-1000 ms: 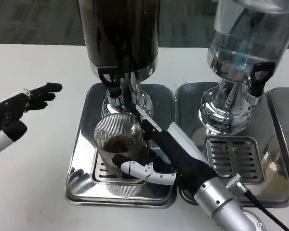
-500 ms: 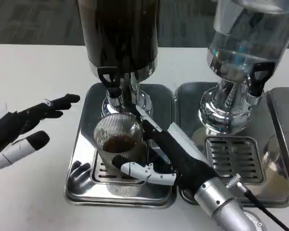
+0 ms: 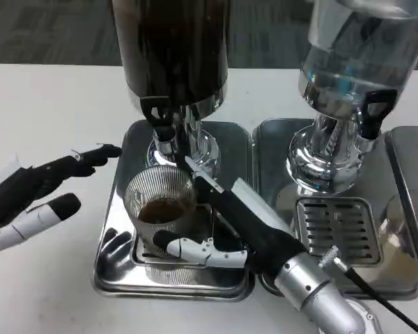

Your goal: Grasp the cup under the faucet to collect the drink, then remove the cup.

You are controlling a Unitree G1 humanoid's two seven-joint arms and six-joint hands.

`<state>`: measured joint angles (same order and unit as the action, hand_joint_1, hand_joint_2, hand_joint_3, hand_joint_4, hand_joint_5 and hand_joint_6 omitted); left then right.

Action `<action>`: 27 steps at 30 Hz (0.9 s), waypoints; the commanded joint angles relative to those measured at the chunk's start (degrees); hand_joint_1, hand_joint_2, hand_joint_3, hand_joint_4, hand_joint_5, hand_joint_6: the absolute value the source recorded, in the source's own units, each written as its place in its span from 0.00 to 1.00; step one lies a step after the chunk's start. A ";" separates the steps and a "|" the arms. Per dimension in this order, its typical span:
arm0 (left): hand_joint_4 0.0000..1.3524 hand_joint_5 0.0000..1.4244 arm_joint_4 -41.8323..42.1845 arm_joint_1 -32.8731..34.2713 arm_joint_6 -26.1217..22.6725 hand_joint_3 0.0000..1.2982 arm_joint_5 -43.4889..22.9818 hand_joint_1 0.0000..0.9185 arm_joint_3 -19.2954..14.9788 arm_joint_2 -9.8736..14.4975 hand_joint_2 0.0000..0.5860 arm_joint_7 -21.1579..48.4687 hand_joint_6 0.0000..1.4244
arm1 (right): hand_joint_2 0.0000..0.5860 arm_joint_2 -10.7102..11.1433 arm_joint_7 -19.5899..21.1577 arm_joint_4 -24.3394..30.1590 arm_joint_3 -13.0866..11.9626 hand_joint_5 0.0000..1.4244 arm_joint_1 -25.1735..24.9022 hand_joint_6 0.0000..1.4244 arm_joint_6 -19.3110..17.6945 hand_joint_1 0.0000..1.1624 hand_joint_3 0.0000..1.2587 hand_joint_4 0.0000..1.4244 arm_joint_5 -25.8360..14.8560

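The left hand (image 3: 35, 198) is seen at the left with fingers spread, nothing held. The cup (image 3: 161, 209), ribbed and clear, a shallow dark drink in its bottom, stands on the drip tray (image 3: 118, 268) beneath the faucet (image 3: 160, 118), the right hand (image 3: 230, 233) open around it. Collection appears partly done; removal is left

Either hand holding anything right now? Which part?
The right hand is open around the ribbed clear cup, not yet gripping it, under the dark dispenser's faucet. The left hand holds nothing, fingers spread.
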<state>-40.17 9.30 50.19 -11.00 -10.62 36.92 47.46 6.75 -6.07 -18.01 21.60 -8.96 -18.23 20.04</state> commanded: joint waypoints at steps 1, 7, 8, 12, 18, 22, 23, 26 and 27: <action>0.07 0.08 -0.50 0.11 0.63 0.15 0.46 0.00 -0.01 0.39 0.18 -1.06 0.10 | 0.31 -0.38 0.60 0.45 0.29 0.00 -0.22 0.10 0.38 0.44 0.00 0.00 1.08; 0.08 0.08 -0.61 0.08 0.45 0.16 0.50 0.00 -0.01 0.60 0.18 -1.47 0.10 | 0.30 -0.66 1.93 1.34 0.50 0.02 0.04 0.12 1.85 0.49 0.00 0.00 3.02; 0.08 0.08 -0.63 0.09 0.44 0.16 0.58 0.00 0.01 0.60 0.18 -1.53 0.10 | 0.30 -0.71 2.92 1.91 0.56 0.03 0.30 0.13 2.49 0.49 0.00 0.00 4.19; 0.08 0.08 -0.63 0.03 0.41 0.16 0.71 0.00 0.01 0.61 0.19 -1.71 0.10 | 0.31 -0.94 2.31 1.59 0.50 0.06 0.13 0.14 2.84 0.50 0.00 0.00 3.55; 0.08 0.08 -0.57 -0.14 0.21 0.16 0.82 0.00 0.04 0.76 0.21 -1.92 0.10 | 0.33 -1.63 3.13 1.46 0.75 0.11 0.23 0.22 3.29 0.49 0.00 0.00 3.90; 0.08 0.08 -0.60 -0.20 0.16 0.16 0.83 0.00 -0.03 0.96 0.21 -2.08 0.10 | 0.34 -1.84 4.41 1.95 0.97 0.17 0.33 0.29 4.58 0.48 0.01 0.03 5.64; 0.08 0.08 -0.64 -0.20 0.17 0.16 0.85 0.00 -0.03 1.01 0.21 -2.12 0.10 | 0.34 -1.85 4.36 1.92 1.07 0.17 0.28 0.29 4.71 0.48 0.02 0.04 5.78; 0.08 0.08 -0.70 -0.21 0.22 0.16 0.85 0.00 -0.05 1.17 0.21 -2.15 0.10 | 0.33 -1.69 4.67 2.12 1.46 0.18 0.08 0.30 5.13 0.48 0.04 0.05 6.84; 0.08 0.08 -0.72 -0.20 0.24 0.16 0.83 0.00 -0.05 1.21 0.21 -2.13 0.10 | 0.33 -1.56 4.97 2.06 1.56 0.19 0.00 0.30 5.03 0.48 0.04 0.05 7.25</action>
<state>-40.21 9.27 50.21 -10.73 -10.62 37.38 45.96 4.98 -1.54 -16.38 22.60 -8.98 -14.10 26.15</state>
